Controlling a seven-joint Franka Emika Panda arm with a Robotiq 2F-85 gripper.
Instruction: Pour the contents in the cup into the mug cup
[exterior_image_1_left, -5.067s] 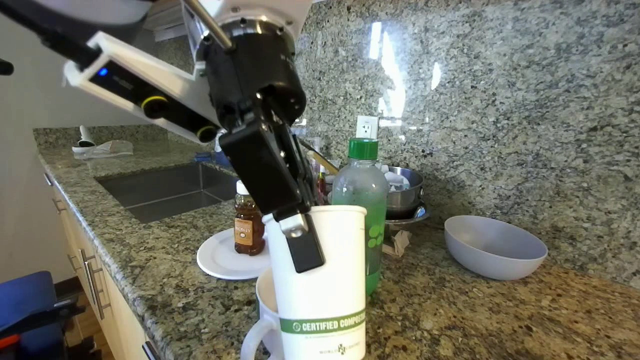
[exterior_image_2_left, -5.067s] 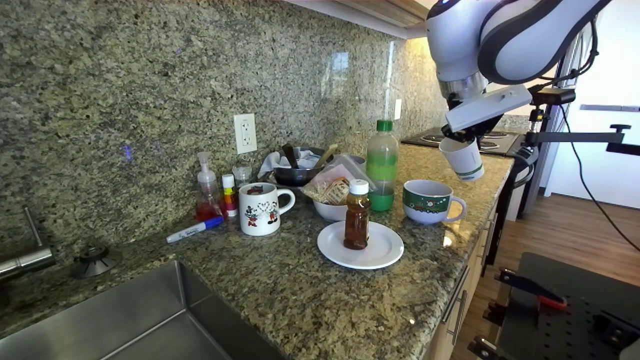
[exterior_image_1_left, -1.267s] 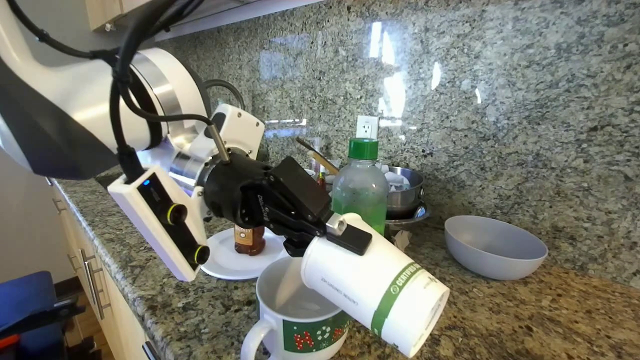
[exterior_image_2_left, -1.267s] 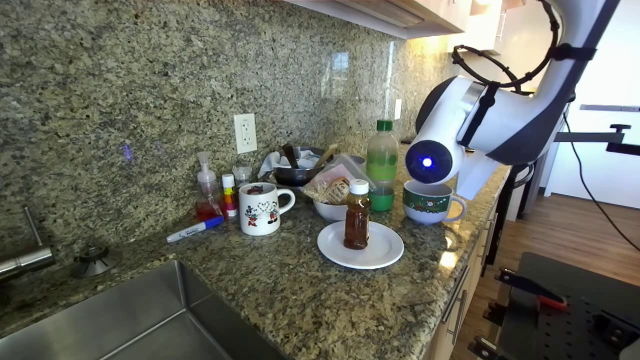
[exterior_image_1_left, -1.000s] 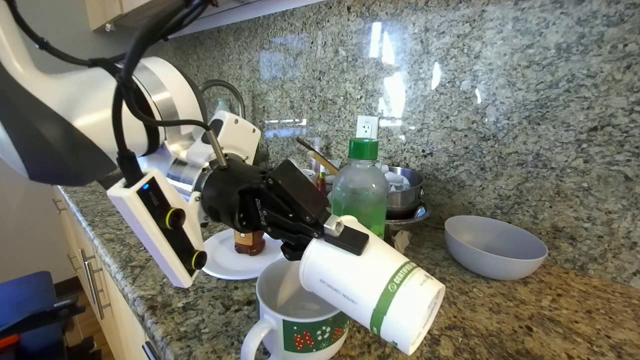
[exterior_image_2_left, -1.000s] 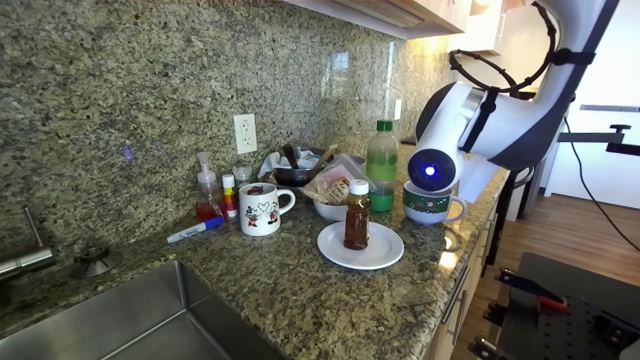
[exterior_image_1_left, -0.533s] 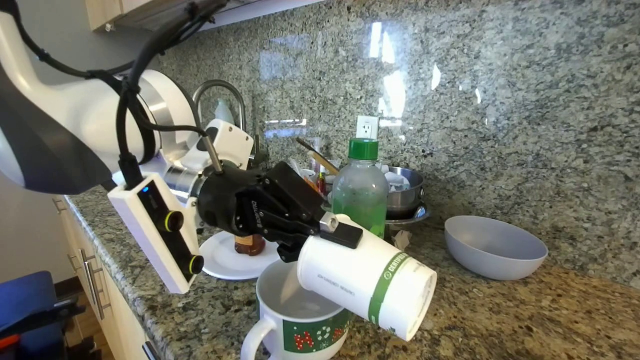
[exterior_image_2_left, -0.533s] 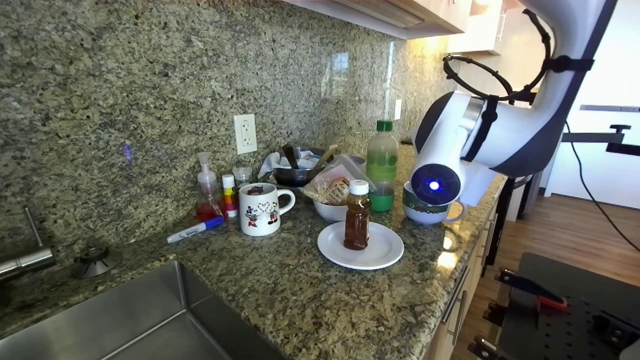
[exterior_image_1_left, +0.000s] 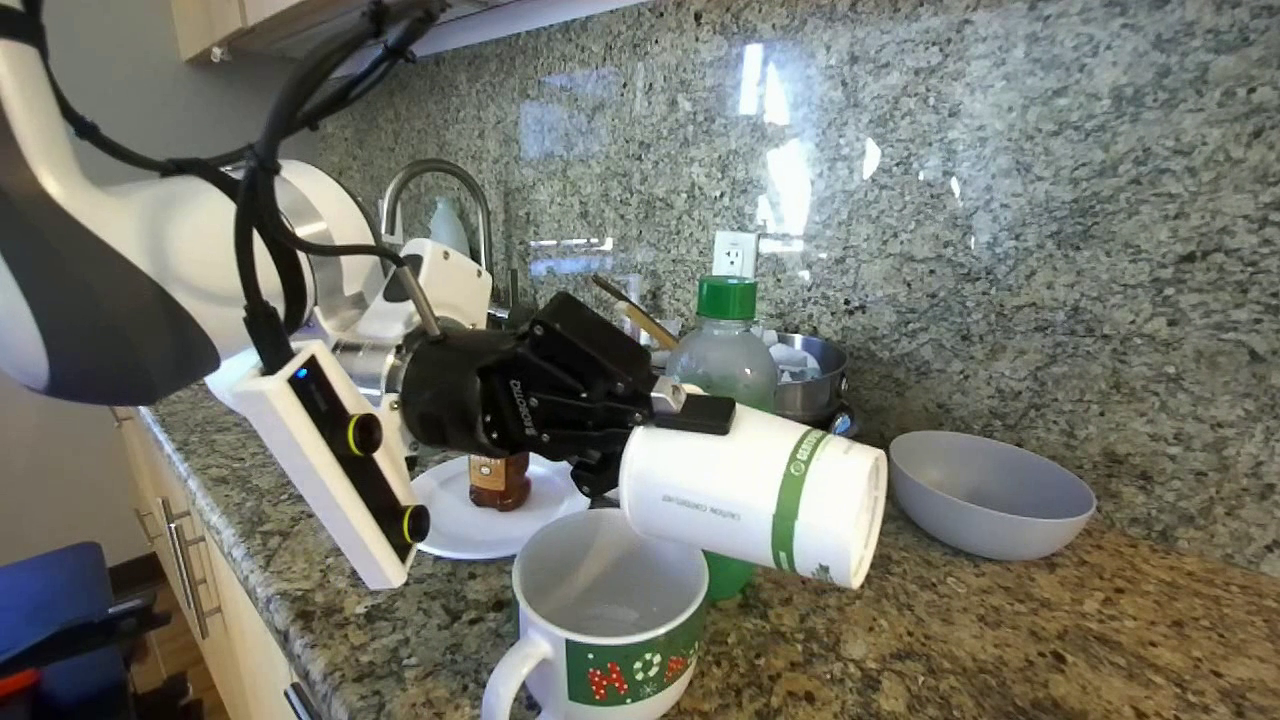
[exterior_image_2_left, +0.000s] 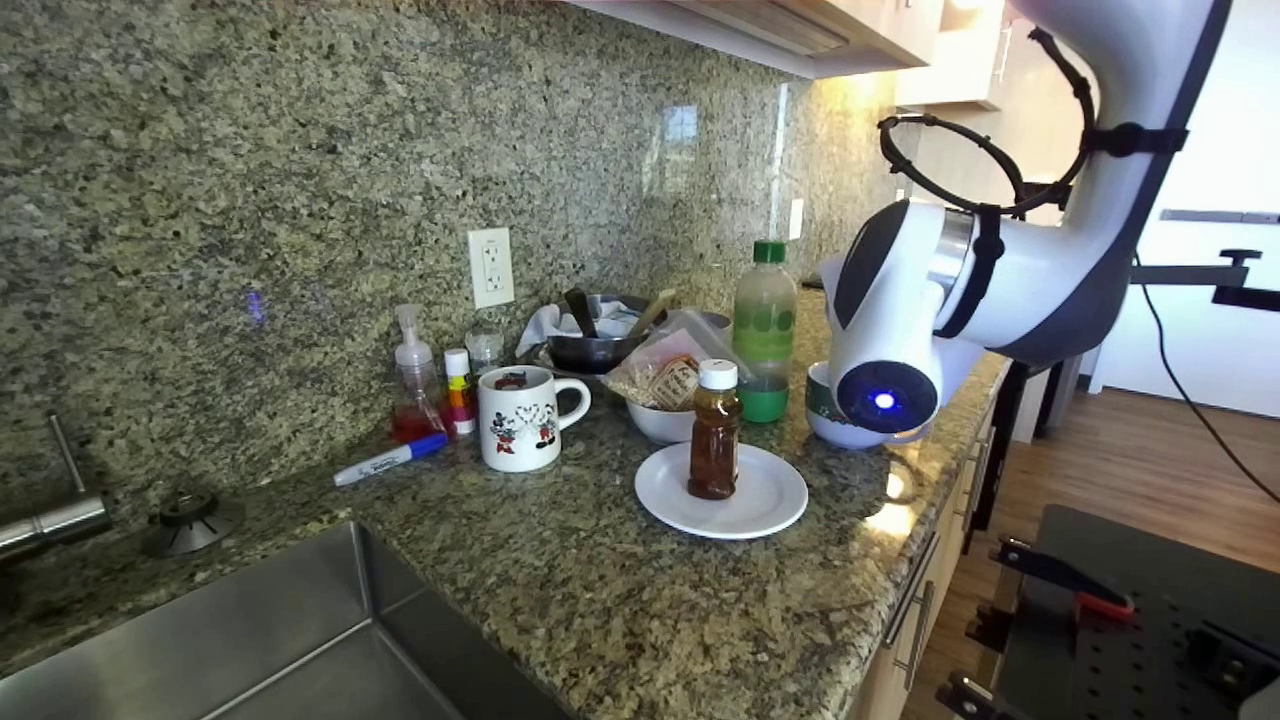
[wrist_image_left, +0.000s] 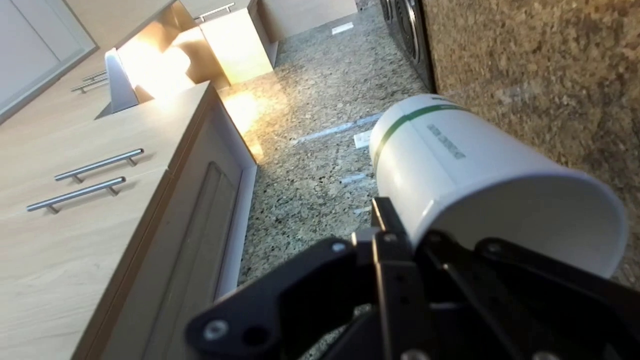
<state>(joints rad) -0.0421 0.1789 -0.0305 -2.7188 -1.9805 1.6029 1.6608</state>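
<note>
In an exterior view, the gripper (exterior_image_1_left: 685, 425) is clamped on the wall of the white paper cup (exterior_image_1_left: 755, 490) near its rim; one finger (exterior_image_1_left: 705, 413) bears on the outside, and the other fingertip is hidden. The cup is tilted almost onto its side, mouth end above the mug cup (exterior_image_1_left: 620, 690), base pointing away from it. Contact between the two cannot be confirmed. The mug cup stands upright on the granite counter (exterior_image_1_left: 1000, 640). A green-capped bottle (exterior_image_1_left: 728, 345) stands behind the cup, with a grey bowl (exterior_image_1_left: 985, 530) near.

In an exterior view, the arm (exterior_image_2_left: 1030, 290) hides the gripper, the paper cup and part of the mug cup. A white plate (exterior_image_2_left: 770, 490) bears an upright amber bottle (exterior_image_2_left: 714, 440).

In the wrist view, the cup's mouth faces lower right; its pale interior is partly visible, the bottom obscured.
</note>
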